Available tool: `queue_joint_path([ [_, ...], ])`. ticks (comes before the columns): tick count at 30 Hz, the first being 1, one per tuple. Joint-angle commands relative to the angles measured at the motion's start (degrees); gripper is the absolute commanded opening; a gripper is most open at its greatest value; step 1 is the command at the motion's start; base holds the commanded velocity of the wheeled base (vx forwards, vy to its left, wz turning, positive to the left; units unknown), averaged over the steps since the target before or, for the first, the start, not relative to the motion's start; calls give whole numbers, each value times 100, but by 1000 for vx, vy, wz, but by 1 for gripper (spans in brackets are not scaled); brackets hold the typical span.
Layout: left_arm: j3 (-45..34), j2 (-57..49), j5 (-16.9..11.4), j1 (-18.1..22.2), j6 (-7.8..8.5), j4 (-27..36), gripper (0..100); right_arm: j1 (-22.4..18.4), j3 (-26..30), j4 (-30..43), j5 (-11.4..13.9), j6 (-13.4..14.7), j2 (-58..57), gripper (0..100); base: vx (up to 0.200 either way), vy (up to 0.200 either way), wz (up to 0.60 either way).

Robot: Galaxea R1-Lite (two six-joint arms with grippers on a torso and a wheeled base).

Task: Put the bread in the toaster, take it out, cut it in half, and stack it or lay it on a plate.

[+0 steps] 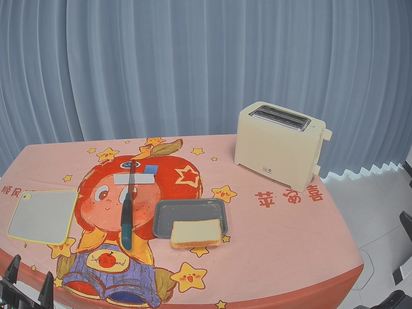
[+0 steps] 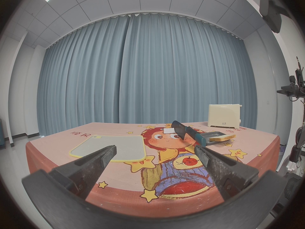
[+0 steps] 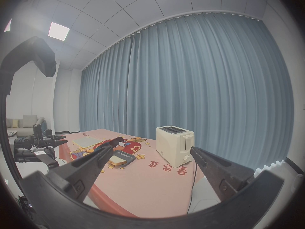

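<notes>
A slice of bread (image 1: 196, 232) lies on the near rim of a grey tray (image 1: 189, 211) in the middle of the table. The cream toaster (image 1: 279, 144) stands at the back right, both slots empty. A blue-handled knife (image 1: 127, 213) lies left of the tray, its blade across a white rest (image 1: 134, 179). My left gripper (image 1: 33, 268) hangs open off the table's near left edge, below the cutting board (image 1: 43, 215). It faces the board (image 2: 111, 147), knife (image 2: 189, 132) and bread (image 2: 222, 138). My right gripper (image 3: 151, 151) is open and empty, off the table's right side, facing the toaster (image 3: 174, 145).
The table wears a pink cloth with a cartoon print (image 1: 124, 219). A blue curtain (image 1: 206, 56) hangs close behind the table. The toaster's lever and knob (image 1: 327, 134) stick out toward the right edge. Bare cloth lies between tray and toaster.
</notes>
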State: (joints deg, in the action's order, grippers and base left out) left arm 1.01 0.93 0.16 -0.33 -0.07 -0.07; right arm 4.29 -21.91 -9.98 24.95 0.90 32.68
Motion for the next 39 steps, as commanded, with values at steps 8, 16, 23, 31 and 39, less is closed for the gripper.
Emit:
queue_joint_path([
  [8,-101,-14,2,-2,-1,-1,100,670,-288,-83,1,-64,845,100,0,0,0],
  [16,-101,-14,2,7,-1,-1,100,1390,-587,-83,-17,-55,1276,100,0,0,0],
  [23,-101,-14,2,7,-1,-1,100,2041,-587,-109,-43,15,1504,100,0,0,0],
  [31,-101,-14,2,-2,-1,-1,100,2172,-349,-74,-131,24,1487,100,0,0,0],
  [39,-101,-14,2,7,-1,-1,100,2164,-200,-21,-799,42,1504,100,0,0,0],
])
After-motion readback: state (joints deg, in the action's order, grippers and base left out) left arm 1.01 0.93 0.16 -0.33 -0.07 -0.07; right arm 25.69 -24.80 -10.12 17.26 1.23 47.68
